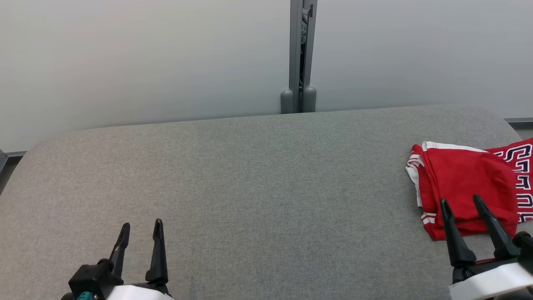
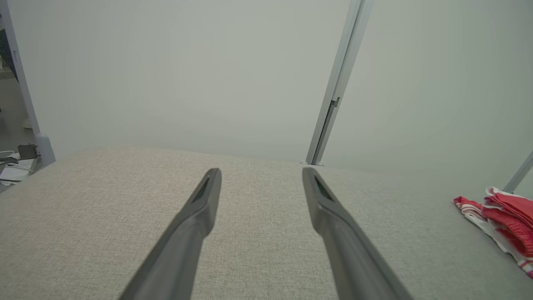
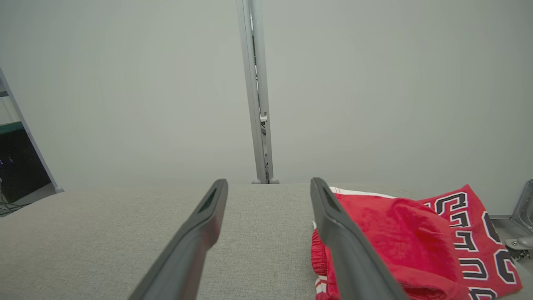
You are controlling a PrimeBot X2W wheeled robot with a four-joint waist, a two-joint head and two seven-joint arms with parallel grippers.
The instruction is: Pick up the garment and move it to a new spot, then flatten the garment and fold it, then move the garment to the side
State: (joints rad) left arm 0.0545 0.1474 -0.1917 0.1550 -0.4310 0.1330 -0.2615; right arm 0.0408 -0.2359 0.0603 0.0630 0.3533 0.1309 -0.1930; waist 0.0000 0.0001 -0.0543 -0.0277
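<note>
I judge the task nearly done: the red garment point(image 1: 466, 175) lies folded at the frame's right edge on the grey surface point(image 1: 250, 175), while my left gripper point(image 1: 141, 223) and right gripper point(image 1: 460, 200) have their fingers spread and hold nothing.

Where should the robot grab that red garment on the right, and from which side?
Pinch the red garment at its bunched left edge with the striped trim, coming from above with the right gripper: layers stack thick there, and its open fingers hover nearby.
</note>
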